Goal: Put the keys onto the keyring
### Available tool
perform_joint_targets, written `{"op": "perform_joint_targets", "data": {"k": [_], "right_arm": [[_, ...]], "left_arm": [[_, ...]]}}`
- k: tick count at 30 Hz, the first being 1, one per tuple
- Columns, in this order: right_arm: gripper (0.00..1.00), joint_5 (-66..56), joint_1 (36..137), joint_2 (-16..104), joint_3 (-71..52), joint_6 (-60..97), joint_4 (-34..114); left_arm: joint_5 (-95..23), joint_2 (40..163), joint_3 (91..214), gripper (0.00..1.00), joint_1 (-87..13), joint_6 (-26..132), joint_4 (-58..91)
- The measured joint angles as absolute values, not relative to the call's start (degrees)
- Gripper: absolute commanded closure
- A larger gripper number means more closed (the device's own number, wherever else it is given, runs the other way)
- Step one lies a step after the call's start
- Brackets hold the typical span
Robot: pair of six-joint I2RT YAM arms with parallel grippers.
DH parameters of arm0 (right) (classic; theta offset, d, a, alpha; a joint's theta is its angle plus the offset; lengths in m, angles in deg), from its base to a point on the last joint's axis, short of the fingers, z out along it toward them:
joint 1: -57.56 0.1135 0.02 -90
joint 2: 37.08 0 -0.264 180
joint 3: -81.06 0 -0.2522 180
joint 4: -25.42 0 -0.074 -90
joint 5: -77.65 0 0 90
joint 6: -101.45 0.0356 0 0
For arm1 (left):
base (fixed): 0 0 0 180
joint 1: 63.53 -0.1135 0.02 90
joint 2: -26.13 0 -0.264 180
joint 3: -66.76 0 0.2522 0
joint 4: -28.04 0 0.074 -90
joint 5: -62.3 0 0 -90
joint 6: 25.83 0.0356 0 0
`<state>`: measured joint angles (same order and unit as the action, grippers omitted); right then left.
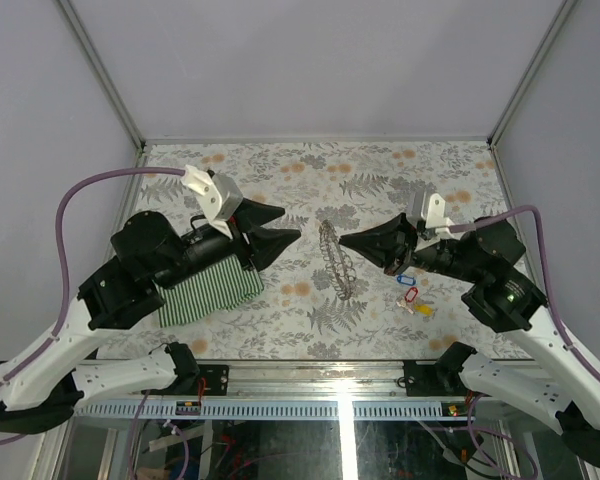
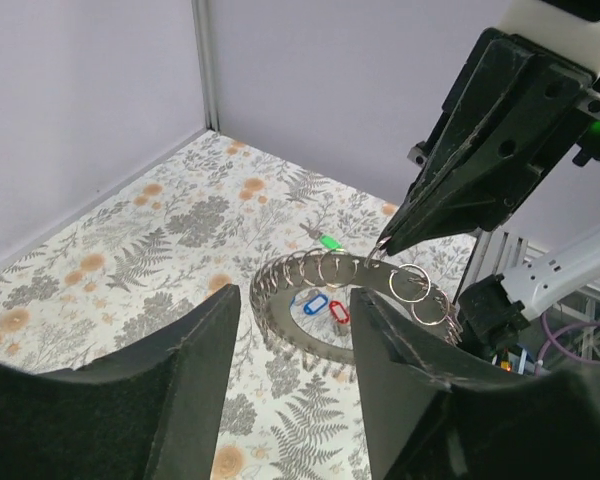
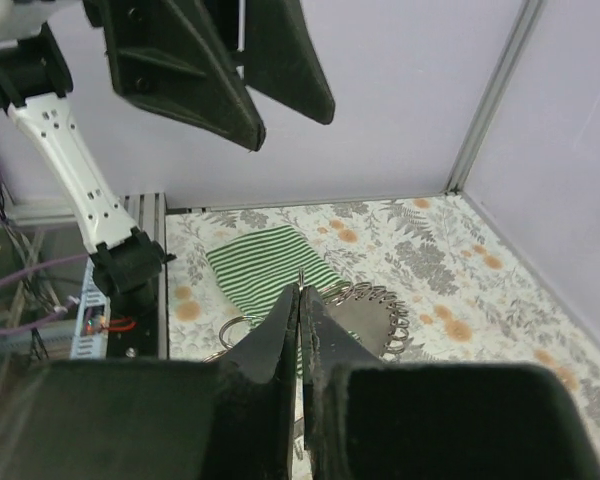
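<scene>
The keyring (image 1: 336, 260) is a silvery toothed band with wire loops, held up in the air above mid-table by my right gripper. My right gripper (image 1: 344, 242) is shut at its upper rim, and a thin metal sliver pokes out between the pressed fingertips (image 3: 300, 290). Seen from the left wrist, the keyring (image 2: 325, 275) curves just past my left gripper (image 2: 298, 300), which is open with nothing between its fingers. In the top view my left gripper (image 1: 288, 224) hangs left of the ring. A blue key (image 1: 405, 280), a red key (image 1: 411, 295) and a yellow key (image 1: 423, 310) lie under the right arm. The green key (image 2: 329, 241) lies beyond the ring.
A green striped cloth (image 1: 210, 288) lies under the left arm, also showing behind the ring in the right wrist view (image 3: 265, 262). Grey walls with metal corner posts (image 1: 132, 135) close in the floral table. The metal rail (image 1: 310, 372) runs along the near edge.
</scene>
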<state>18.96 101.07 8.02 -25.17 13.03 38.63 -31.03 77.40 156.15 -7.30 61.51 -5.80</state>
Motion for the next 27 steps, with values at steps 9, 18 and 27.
{"op": "perform_joint_targets", "data": {"k": [9, 18, 27], "right_arm": [[1.00, 29.43, 101.07, 5.68, -32.65, 1.47, 31.63], [1.00, 37.83, 101.07, 5.73, -33.08, -5.15, 27.52], [1.00, 41.04, 101.07, 9.14, -33.15, -1.43, 22.08]], "left_arm": [[-38.55, 73.90, 153.97, 0.49, -7.30, 68.72, -8.16], [-51.99, 69.57, 145.86, 0.59, -7.30, 71.94, -2.80], [-56.23, 71.41, 144.44, 0.72, -7.30, 72.22, 2.29]]}}
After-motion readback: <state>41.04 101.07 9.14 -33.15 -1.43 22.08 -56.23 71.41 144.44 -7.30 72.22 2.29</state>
